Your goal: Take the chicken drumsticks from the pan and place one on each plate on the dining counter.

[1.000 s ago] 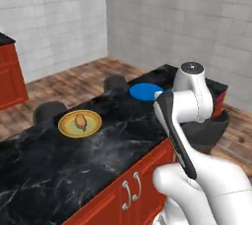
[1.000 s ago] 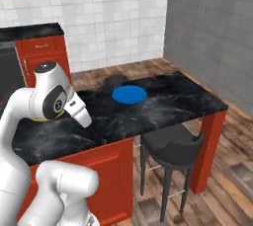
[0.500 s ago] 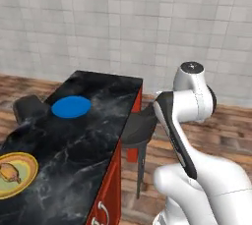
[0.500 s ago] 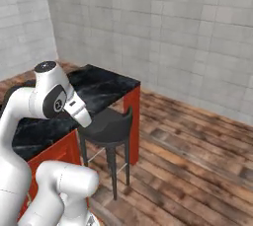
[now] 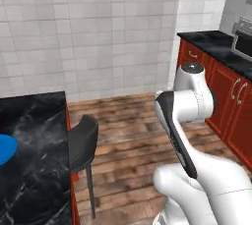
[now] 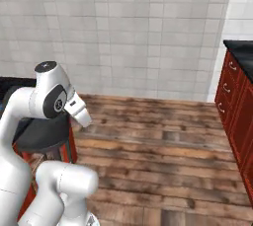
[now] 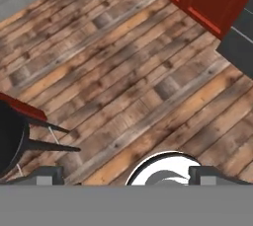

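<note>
The claw (image 7: 121, 174) hung with its jaws spread wide and nothing between them, its two dark tips at the bottom of the hand view, looking down on bare wooden floor (image 7: 123, 72). In the left base view the dining counter (image 5: 34, 170) filled the lower left of the frame, and the blue plate (image 5: 6, 149) showed as a sliver at the left edge, lying on the counter's black marble. A black stool (image 5: 82, 143) stood just beside the counter's end. Red cabinets (image 5: 221, 96) under a second black worktop ran along the right edge of that frame, and a tiled wall (image 6: 123, 27) crossed the top of the right base view.

I judged the step in hand to be travel: the base faced away from the counter, toward the red cabinets, and one drumstick had already been put on the yellow plate. The next move called for bringing the pan and its drumsticks into sight, then lowering the spread claw over one piece.
</note>
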